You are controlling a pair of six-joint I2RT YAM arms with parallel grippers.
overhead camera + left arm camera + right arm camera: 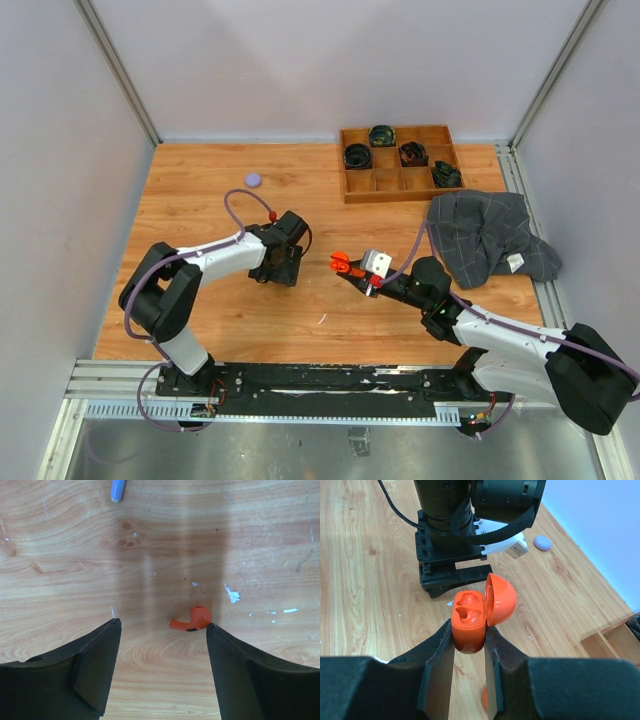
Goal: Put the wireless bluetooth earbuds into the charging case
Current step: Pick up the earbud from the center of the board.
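An orange-red earbud lies on the wooden table, just ahead of my left gripper and touching the tip of its right finger. That gripper is open, with nothing between its fingers, and points down at the table. My right gripper is shut on the orange charging case, held above the table. Its lid stands open and both hollows are empty. A small orange piece shows on the table below the right fingers, mostly hidden.
A pale blue-lilac piece lies at the top edge of the left wrist view. A lilac round case sits at the back left. A wooden compartment tray with dark items and a grey cloth are at the back right.
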